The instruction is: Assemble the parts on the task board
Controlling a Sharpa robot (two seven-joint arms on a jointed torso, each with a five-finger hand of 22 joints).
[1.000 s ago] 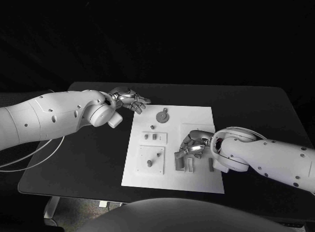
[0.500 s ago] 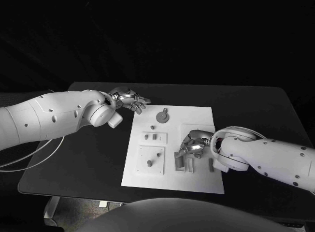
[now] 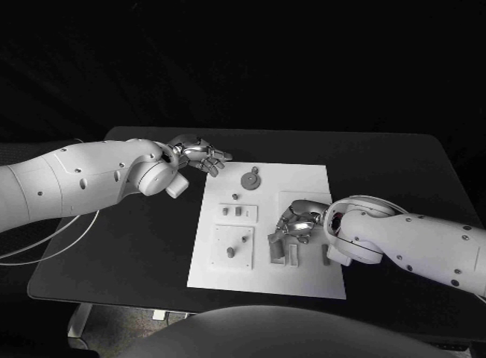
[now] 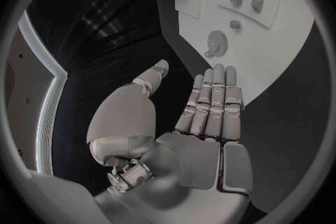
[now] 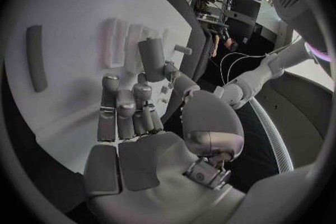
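White task board lies at the centre of a black table as the robot works at assembling its grey parts; the right hand is low over the board's four o'clock area, fingers curled around a tilted grey part, apparently pinching it just beside a slotted fixture, while a loose grey bar lies flat close by. The left hand hovers off the board's eleven o'clock corner, fingers apart and holding nothing, with a round gear-like part at twelve o'clock on the board. A tilted part could jam against the slot edge, or slip from the fingertips if pressed off-axis
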